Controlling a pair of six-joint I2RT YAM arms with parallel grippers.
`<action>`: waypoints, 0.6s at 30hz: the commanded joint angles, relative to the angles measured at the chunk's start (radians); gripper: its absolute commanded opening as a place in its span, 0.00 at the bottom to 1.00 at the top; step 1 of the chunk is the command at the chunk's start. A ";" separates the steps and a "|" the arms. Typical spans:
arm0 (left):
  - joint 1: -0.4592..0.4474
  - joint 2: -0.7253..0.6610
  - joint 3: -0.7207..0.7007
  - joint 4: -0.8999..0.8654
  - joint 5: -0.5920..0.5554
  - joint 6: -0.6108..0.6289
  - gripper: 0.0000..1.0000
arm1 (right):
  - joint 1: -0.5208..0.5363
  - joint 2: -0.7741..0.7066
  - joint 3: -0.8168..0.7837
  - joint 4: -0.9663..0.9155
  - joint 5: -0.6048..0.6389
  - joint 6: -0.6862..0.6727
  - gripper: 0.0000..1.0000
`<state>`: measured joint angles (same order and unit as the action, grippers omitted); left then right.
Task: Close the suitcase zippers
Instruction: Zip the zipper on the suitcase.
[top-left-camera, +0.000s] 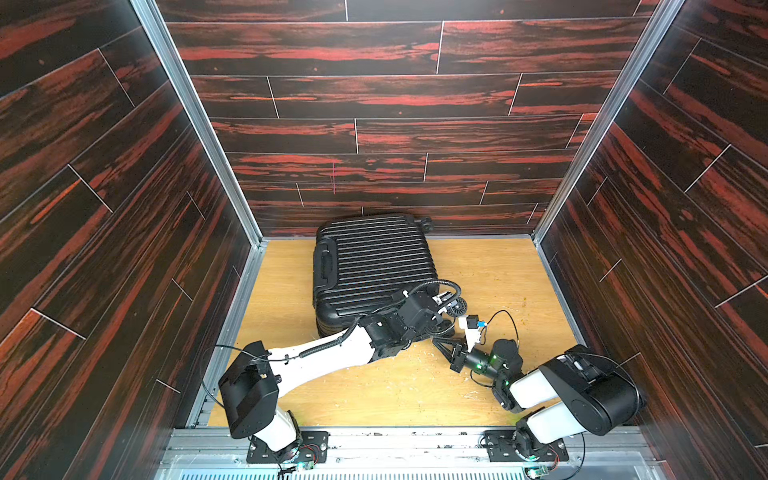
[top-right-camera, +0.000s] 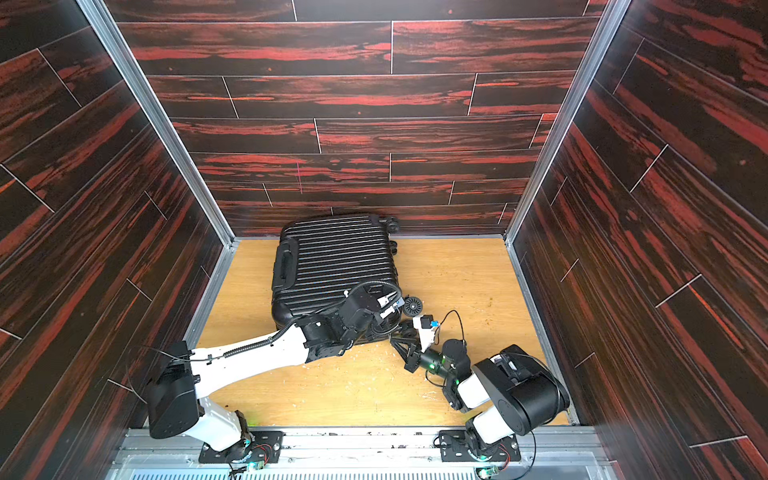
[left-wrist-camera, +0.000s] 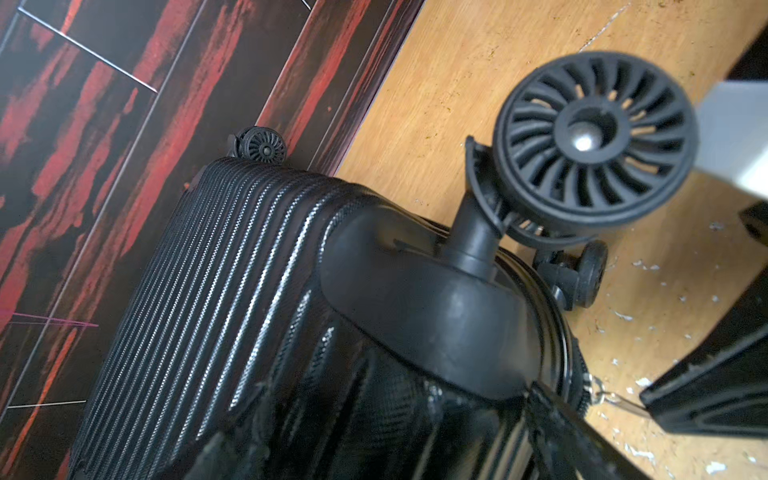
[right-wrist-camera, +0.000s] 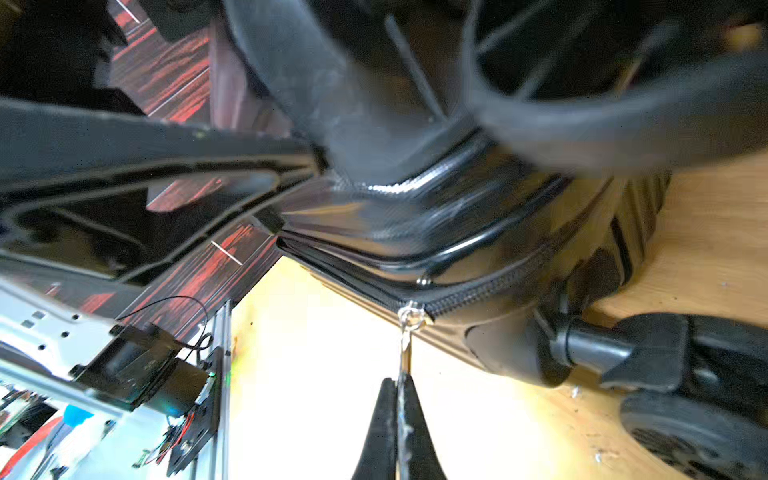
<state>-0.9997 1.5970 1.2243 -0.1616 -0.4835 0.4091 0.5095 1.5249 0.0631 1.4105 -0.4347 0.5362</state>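
Suitcase (top-left-camera: 370, 266): lay flat, lid down, toward the back of the floor (top-left-camera: 498, 270). Its zipper pull (right-wrist-camera: 405, 353), at the near corner, was pinched between the pressed-together jaws of the right gripper (right-wrist-camera: 398, 415). Right arm was folded low and reached in. Left arm stretched diagonally, with the left gripper (top-left-camera: 445, 302) spread wide over that same corner.

The left arm (top-left-camera: 328, 353) reaches forward, left gripper (top-left-camera: 445, 303) spread wide; the right arm (top-left-camera: 536, 386) folds low, right gripper (right-wrist-camera: 398, 384) pinched on a zipper pull (right-wrist-camera: 405, 347).

No legible text, labels, brands, numbers or signs anywhere
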 joint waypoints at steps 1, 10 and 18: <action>0.073 0.019 0.056 0.049 -0.161 -0.061 0.94 | 0.052 0.005 -0.016 -0.024 -0.110 -0.030 0.00; 0.073 -0.142 0.120 -0.144 0.175 -0.224 0.93 | 0.096 -0.145 0.044 -0.344 0.078 -0.132 0.00; 0.148 -0.315 0.129 -0.322 0.115 -0.529 0.92 | 0.105 -0.168 0.143 -0.562 0.183 -0.185 0.00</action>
<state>-0.8860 1.3495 1.3548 -0.3832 -0.3511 0.0357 0.6060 1.3575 0.1722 0.9817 -0.2779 0.3698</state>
